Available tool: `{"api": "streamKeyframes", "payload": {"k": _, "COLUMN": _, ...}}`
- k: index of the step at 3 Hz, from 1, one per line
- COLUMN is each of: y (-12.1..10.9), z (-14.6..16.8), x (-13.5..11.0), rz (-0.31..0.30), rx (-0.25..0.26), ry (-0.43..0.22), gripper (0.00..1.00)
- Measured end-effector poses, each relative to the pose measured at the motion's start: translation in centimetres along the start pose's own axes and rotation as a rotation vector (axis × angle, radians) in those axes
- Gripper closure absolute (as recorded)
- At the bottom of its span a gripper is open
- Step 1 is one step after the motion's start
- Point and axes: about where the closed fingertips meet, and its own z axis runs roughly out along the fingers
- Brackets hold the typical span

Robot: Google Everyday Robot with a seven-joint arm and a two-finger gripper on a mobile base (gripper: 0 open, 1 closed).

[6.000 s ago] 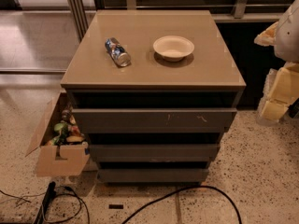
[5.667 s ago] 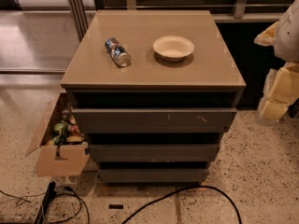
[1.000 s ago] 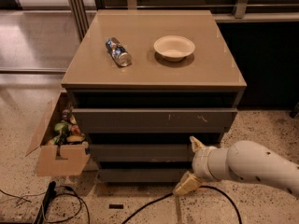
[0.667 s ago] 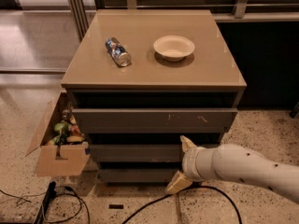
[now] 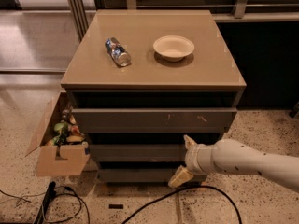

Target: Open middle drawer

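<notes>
The middle drawer (image 5: 135,152), a wide grey-brown front with no handle, is sitting shut in the grey-brown cabinet (image 5: 154,80). It is lying between the taller scuffed top front (image 5: 154,120) and the plain bottom front (image 5: 135,175).

The step in hand looks like getting a purchase on that front. With no handle to grab, the best hold is probably the drawer's upper lip, in the dark gap under the top front. One finger should be hooking behind that lip, and the pull should then be running straight out toward the camera, level with the floor. A slanted pull would likely be jamming the drawer on its runners. A hold nearer the centre of the front would be pulling more evenly than one at its right end.

The white arm's pincer (image 5: 184,159) is hanging at the right end of the middle drawer with its two tan fingers spread wide, one above the other. It is holding nothing. The upper finger (image 5: 189,142) is pointing at the top edge of the middle front, while the lower finger (image 5: 180,177) is lying in front of the bottom one. Whether either finger is touching the wood, I cannot tell.
</notes>
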Motion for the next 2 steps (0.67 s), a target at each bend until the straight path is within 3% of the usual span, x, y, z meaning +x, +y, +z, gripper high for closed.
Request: {"api": "streamKeyframes", "payload": {"k": 2, "y": -4.1, "z": 2.8, "x": 3.4, "rz": 0.123, "rx": -0.034, "ry": -0.056, "gripper": 0.0}}
